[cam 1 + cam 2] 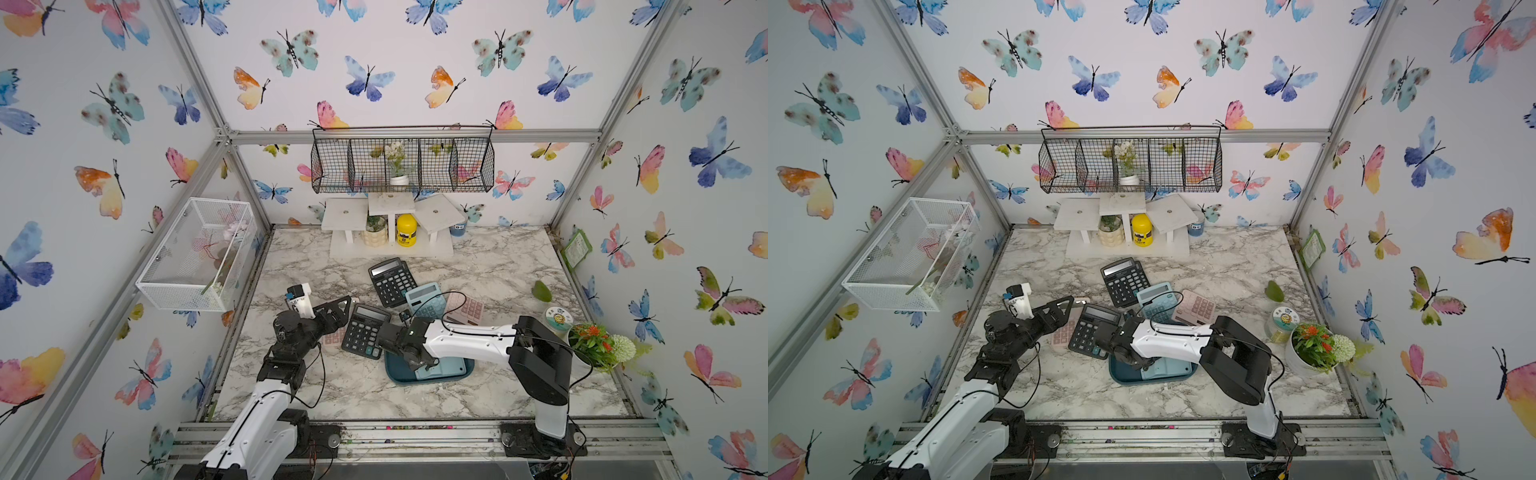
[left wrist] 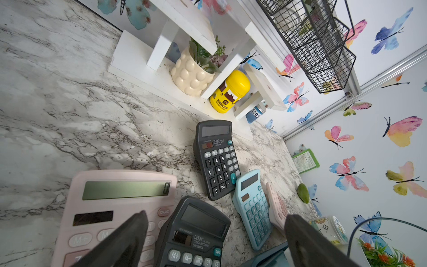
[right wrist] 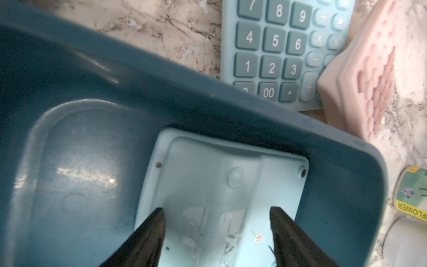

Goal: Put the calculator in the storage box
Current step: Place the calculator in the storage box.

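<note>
Largely hidden overhead: storage box (image 1: 397, 372), face-down calculator (image 3: 219, 185) inside; left fingers (image 2: 120, 242), right fingers (image 3: 147, 238) apart.

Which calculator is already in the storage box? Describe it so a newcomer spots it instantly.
Toward the front of the marble table, the dark teal storage box sits below the right hand. Inside lies a light blue calculator. Unlike the other light blue one out on the table, it is face down, showing its plain back.
</note>
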